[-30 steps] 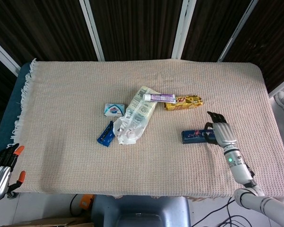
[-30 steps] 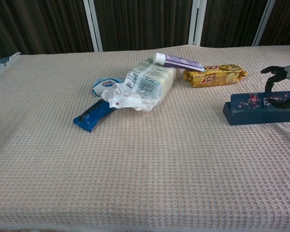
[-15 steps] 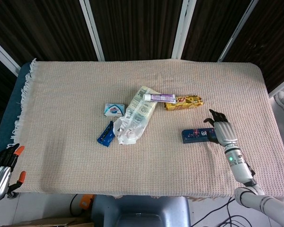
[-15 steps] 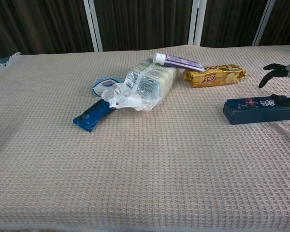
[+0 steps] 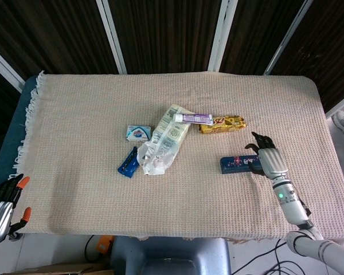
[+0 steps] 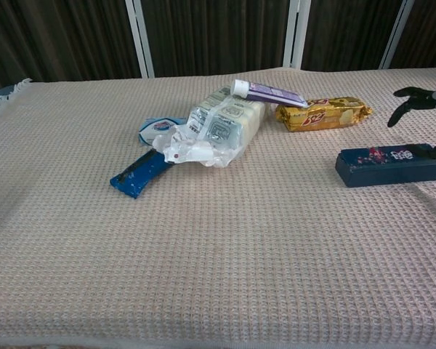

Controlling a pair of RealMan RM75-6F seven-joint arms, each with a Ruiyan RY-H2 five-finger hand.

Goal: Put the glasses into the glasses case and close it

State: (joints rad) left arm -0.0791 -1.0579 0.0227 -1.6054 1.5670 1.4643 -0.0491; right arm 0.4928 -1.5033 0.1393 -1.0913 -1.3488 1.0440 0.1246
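The dark blue glasses case (image 5: 237,164) (image 6: 389,166) with a floral print lies flat on the cloth at the right, its lid down. No glasses show anywhere. My right hand (image 5: 269,158) (image 6: 426,116) hovers at the case's right end with fingers spread, the upper fingers lifted clear of the lid; one fingertip sits close to the case's end. It holds nothing. My left hand (image 5: 1,203) hangs off the table at the lower left, fingers apart and empty.
A crumpled clear package (image 5: 163,143) lies mid-table with a purple tube (image 5: 193,118) on top. A gold snack bar (image 5: 222,124), a white-blue soap box (image 5: 138,133) and a blue wrapper (image 5: 128,161) surround it. The woven cloth (image 5: 74,114) covers the table.
The case lid went from raised to flat down on its base. My right hand then lifted its fingers up off the lid and spread them.
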